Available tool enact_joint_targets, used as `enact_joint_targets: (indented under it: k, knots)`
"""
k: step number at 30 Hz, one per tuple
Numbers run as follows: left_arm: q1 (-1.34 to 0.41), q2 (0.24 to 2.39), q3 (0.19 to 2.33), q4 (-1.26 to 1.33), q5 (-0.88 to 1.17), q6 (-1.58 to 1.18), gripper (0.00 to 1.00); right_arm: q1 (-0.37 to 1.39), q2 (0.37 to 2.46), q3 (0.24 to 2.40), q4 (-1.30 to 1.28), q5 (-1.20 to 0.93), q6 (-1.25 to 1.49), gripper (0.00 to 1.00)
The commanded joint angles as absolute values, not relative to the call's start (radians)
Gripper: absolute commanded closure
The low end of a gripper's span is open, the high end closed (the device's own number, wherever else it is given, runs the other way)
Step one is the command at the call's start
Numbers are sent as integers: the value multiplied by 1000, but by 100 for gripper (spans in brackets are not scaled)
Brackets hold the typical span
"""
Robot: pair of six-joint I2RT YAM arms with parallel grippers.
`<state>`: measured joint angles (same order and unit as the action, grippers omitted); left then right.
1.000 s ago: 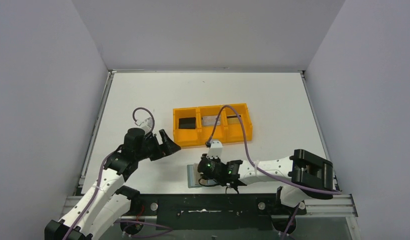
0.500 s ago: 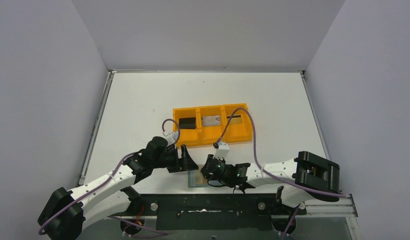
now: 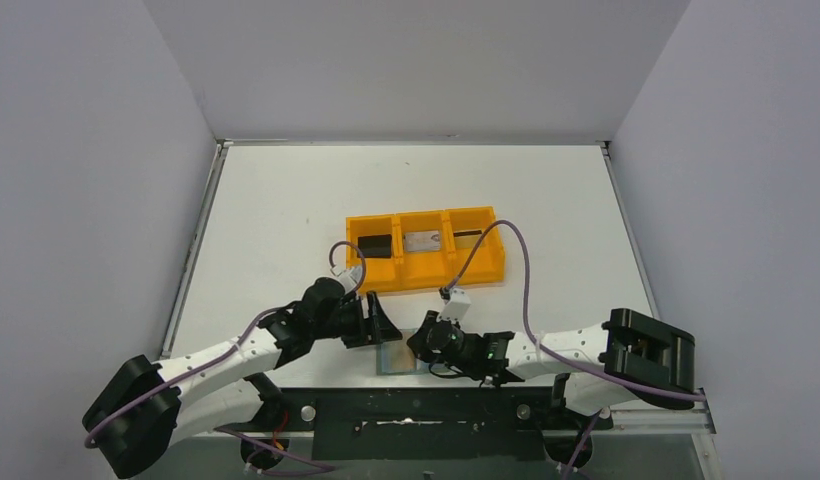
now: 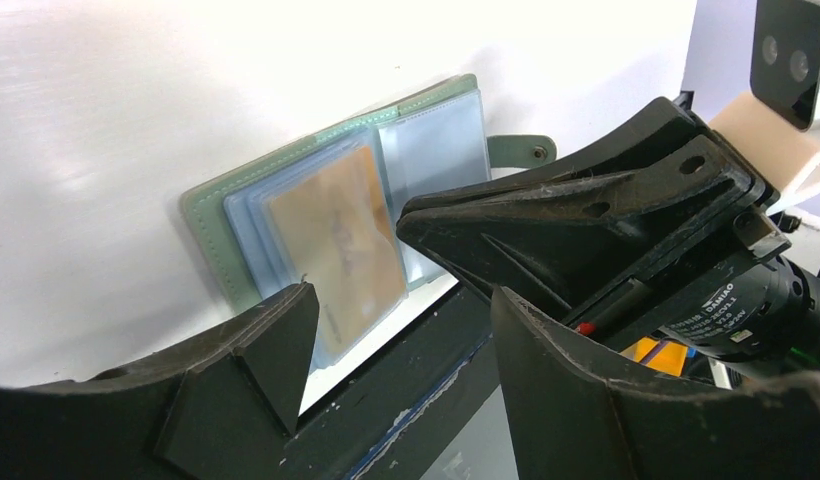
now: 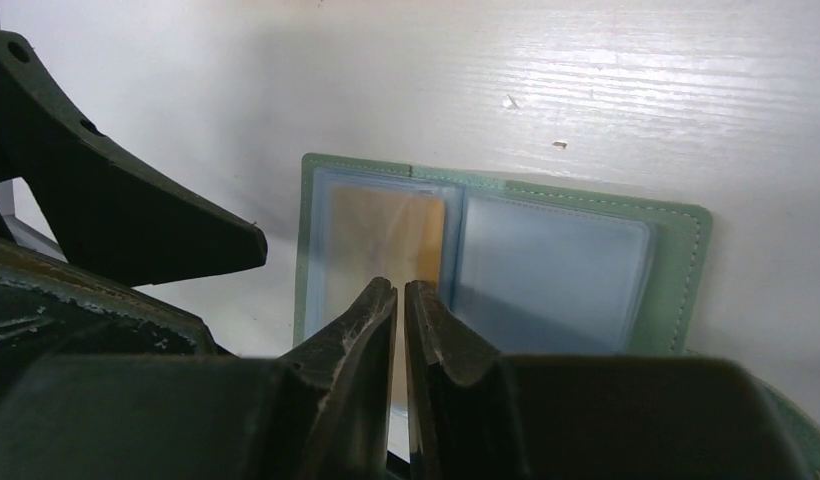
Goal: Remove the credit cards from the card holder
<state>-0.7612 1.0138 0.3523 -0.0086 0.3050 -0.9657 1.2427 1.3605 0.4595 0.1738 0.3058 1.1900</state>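
Card holder (image 5: 556,265) hemmed: right hand (image 5: 401,290) above, left hand (image 3: 384,325) beside, orange tray (image 3: 426,283) behind.

Your top view is bright and evenly lit from above; the white table (image 3: 286,200) shows only soft, short shadows. In your left wrist view the table glares almost blank and the near fingers (image 4: 246,370) blur. Your right wrist view is dimmer: fingertips (image 5: 371,325) soft, card holder (image 5: 681,280) sharper.

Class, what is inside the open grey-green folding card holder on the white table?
One thin tan-brown card sits in a clear sleeve of the grey-green card holder; the facing sleeve looks empty. Sleeves stacked beneath are covered.
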Motion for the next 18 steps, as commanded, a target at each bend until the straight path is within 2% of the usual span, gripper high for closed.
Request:
enact_joint_targets:
  k: [1,5,6,9,13,15,18]
  knots:
    - [-797,1060,370,128,314,-976,37,1230,1316,437,244,342,1220,89]
    - [-828,1126,388,145,309,-982,40,1224,1302,424,248,341,1226,89]
    - [-831,1131,393,131,293,-984,44,1224,1300,421,248,341,1226,89]
    - [-865,1067,422,65,186,-991,49,1222,1299,420,252,329,1226,88]
    - [-871,927,435,-88,-11,-1025,49,1225,1318,455,223,318,1200,77]
    - [-870,861,434,-174,-90,-1055,48,1230,1344,502,145,333,1206,66]
    - [-870,770,429,-279,-168,-1073,47,1254,1396,597,-20,387,1222,62]
